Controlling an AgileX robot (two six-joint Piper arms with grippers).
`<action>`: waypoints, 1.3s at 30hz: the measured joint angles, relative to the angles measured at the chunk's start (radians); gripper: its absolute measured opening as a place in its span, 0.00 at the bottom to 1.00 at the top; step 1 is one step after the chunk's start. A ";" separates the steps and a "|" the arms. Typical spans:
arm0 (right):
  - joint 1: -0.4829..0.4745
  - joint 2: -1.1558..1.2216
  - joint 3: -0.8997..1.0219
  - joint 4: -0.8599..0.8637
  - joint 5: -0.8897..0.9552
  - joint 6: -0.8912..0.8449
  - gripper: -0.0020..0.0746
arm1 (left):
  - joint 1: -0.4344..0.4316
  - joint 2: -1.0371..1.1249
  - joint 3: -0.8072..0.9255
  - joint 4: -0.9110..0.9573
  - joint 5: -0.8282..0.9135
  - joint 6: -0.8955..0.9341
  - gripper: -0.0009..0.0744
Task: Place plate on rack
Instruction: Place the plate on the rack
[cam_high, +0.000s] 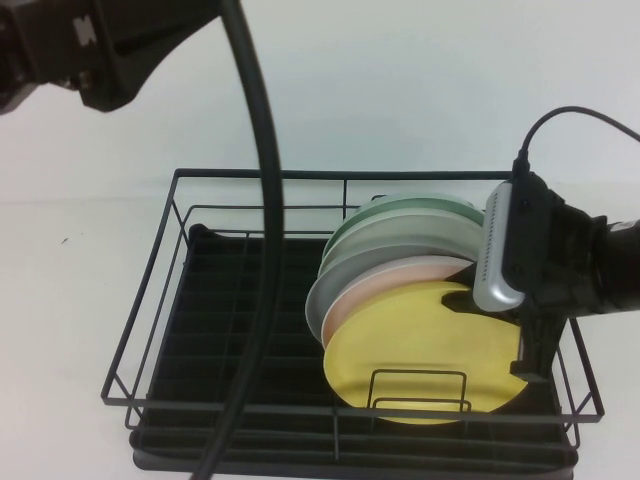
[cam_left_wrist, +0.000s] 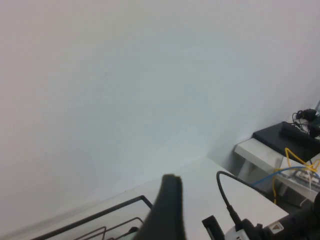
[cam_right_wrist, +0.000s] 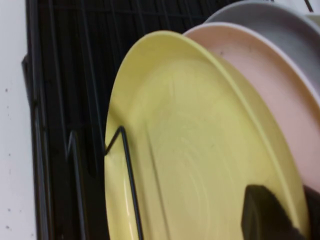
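High view, left to right: left gripper (cam_high: 100, 50) is raised over the counter's far-left corner, well apart from the rack (cam_high: 150, 330); can't tell how its claw stands. The rack fills the counter's near middle. The yellow plate (cam_high: 400, 350) stands on edge at the rack's right front, first in a row ahead of the pink plate (cam_high: 400, 275), behind the small wire loop (cam_high: 420, 388). Right gripper (cam_high: 525, 365) is on the plate's right rim, one finger (cam_right_wrist: 265, 215) dark against the face, apparently clamped. The plate lies directly left of that claw, so the right arm is the nearer.
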 joint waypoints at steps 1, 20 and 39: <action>0.000 0.009 -0.002 0.016 0.000 -0.011 0.14 | 0.000 0.000 0.000 0.008 0.000 0.000 0.93; 0.000 -0.040 0.016 0.137 0.056 -0.062 0.28 | 0.000 0.000 0.000 0.021 0.023 0.002 0.93; 0.000 -0.093 0.016 0.152 0.071 -0.023 0.44 | 0.000 0.000 0.000 0.021 0.048 0.000 0.93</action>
